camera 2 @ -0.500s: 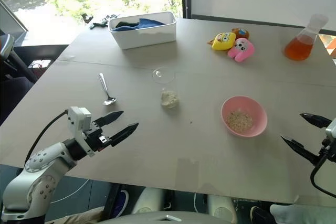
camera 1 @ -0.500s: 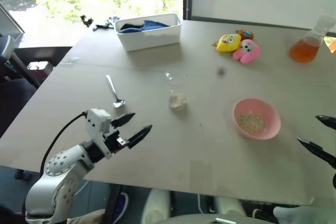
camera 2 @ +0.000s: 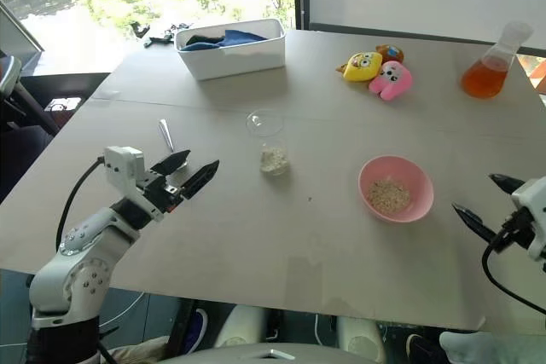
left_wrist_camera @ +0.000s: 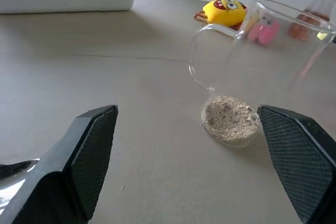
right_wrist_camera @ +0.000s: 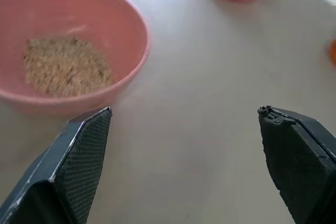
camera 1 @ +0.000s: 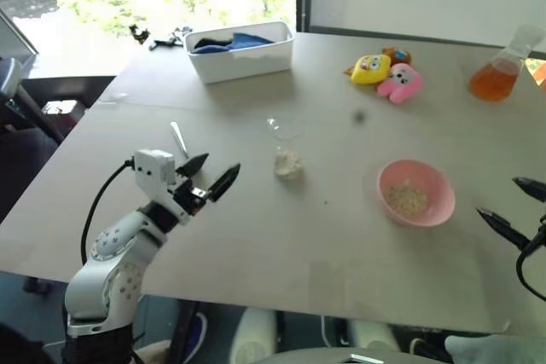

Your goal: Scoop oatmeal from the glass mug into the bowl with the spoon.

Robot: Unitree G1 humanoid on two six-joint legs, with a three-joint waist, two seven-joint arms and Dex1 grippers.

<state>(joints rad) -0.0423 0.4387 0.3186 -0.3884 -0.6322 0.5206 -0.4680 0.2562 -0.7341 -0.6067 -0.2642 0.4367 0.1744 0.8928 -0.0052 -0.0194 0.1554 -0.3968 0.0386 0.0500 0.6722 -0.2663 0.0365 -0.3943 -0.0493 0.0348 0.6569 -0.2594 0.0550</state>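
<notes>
The glass mug (camera 1: 285, 144) stands mid-table with a low heap of oatmeal (camera 1: 288, 164) in its bottom. More oatmeal (camera 2: 389, 195) lies in the pink bowl (camera 1: 442, 204), right of the mug. The spoon (camera 1: 177, 136) lies flat left of the mug; its broad end is hidden behind my left gripper (camera 1: 222, 164). That gripper is open, hovers over the spoon and points toward the mug (left_wrist_camera: 252, 61). In the left wrist view a bit of the spoon (left_wrist_camera: 13, 174) shows beside one finger. My right gripper (camera 1: 497, 196) is open, right of the bowl (right_wrist_camera: 126, 35), holding nothing.
A white tub with blue cloth (camera 1: 241, 50) stands at the back left. Soft toys (camera 1: 388, 72) and a flask of orange liquid (camera 1: 499, 70) sit at the back right. The table's front edge (camera 1: 281, 300) runs nearer to me than both grippers.
My left gripper has moved away from the table's front edge and now stands over the spoon's broad end. The right gripper has barely shifted. Both stay open.
</notes>
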